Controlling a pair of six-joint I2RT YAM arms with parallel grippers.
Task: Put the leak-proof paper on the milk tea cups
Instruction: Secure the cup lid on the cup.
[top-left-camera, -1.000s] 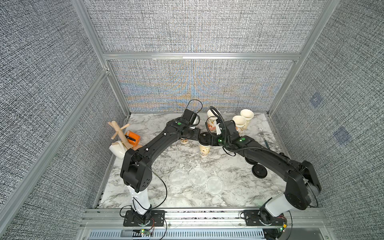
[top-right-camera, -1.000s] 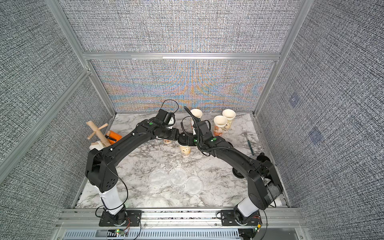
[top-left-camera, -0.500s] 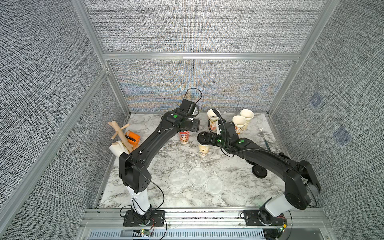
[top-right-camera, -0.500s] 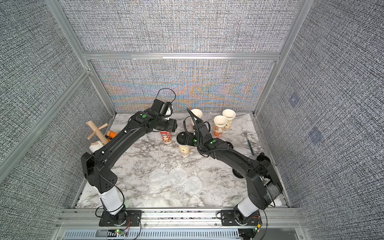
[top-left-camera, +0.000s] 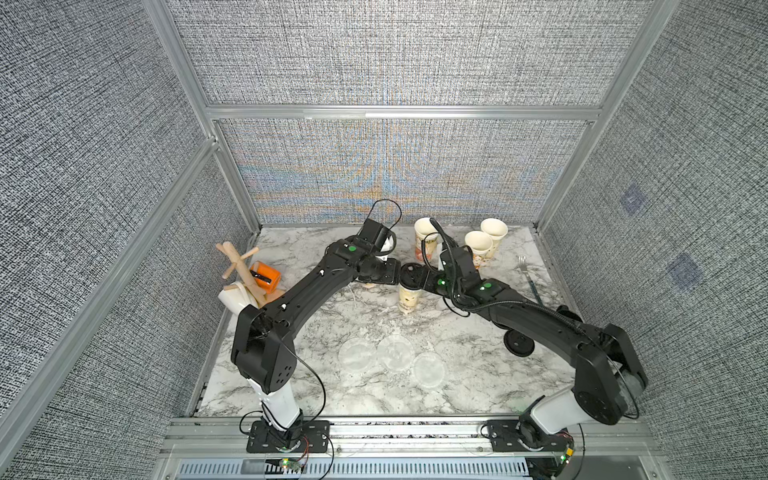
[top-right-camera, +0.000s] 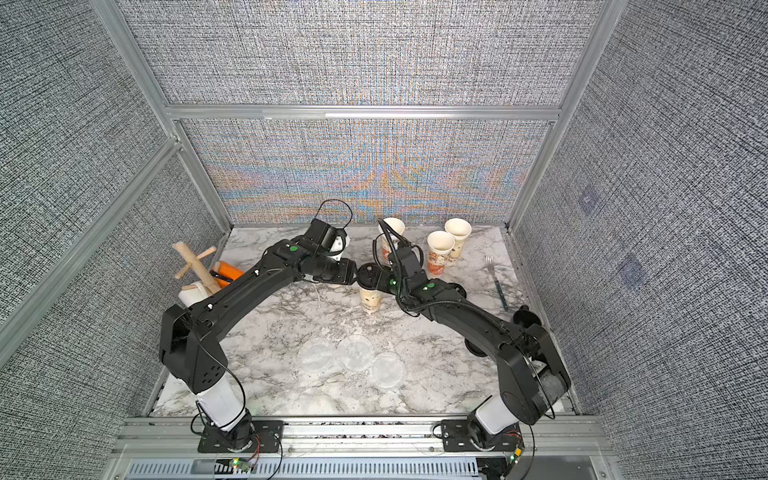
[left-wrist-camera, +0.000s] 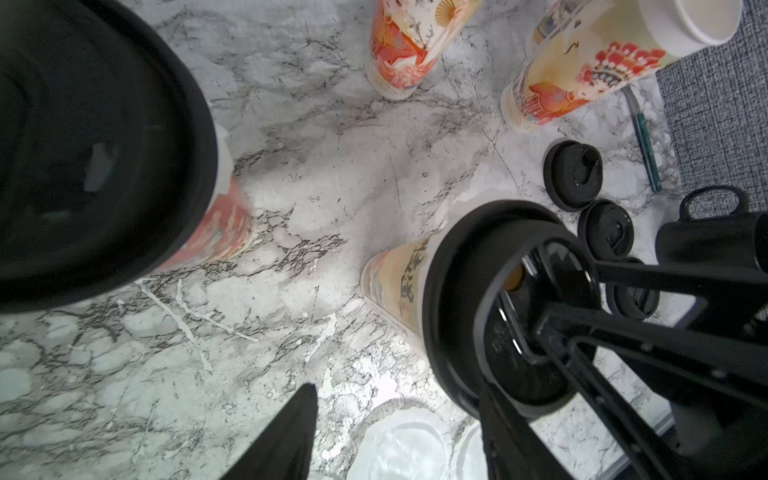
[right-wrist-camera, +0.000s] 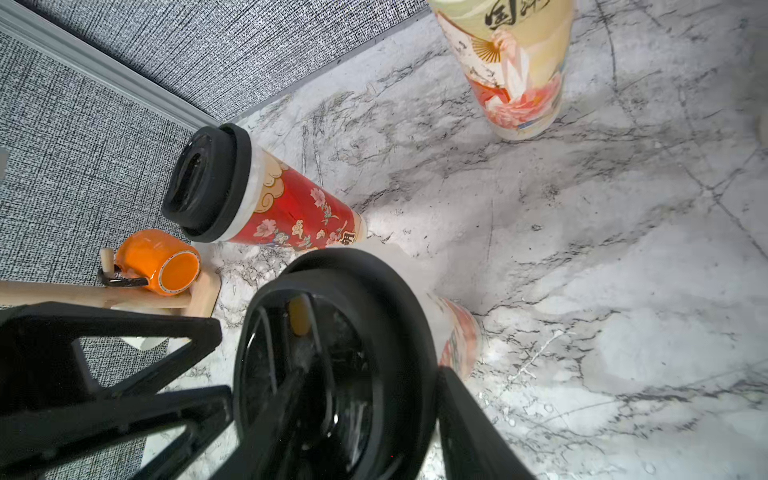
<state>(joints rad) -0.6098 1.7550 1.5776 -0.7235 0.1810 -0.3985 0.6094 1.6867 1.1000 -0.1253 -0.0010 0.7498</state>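
The right gripper (right-wrist-camera: 332, 386) is clamped on a black lid (right-wrist-camera: 365, 286) that sits on the middle cup (top-left-camera: 408, 297), one finger on each side of its rim. That cup stands upright, wide end up, with black brush characters (left-wrist-camera: 411, 278) running down its side, too partly seen to read. The left gripper (top-left-camera: 376, 276) hangs over the red cup (right-wrist-camera: 303, 212), also upright, under a second lid (right-wrist-camera: 208, 183); it grips nothing. Three open cups (top-left-camera: 493, 229) stand upright at upper centre of both top views. Three paper discs (top-left-camera: 395, 352) lie flat at lower centre, close together in a row
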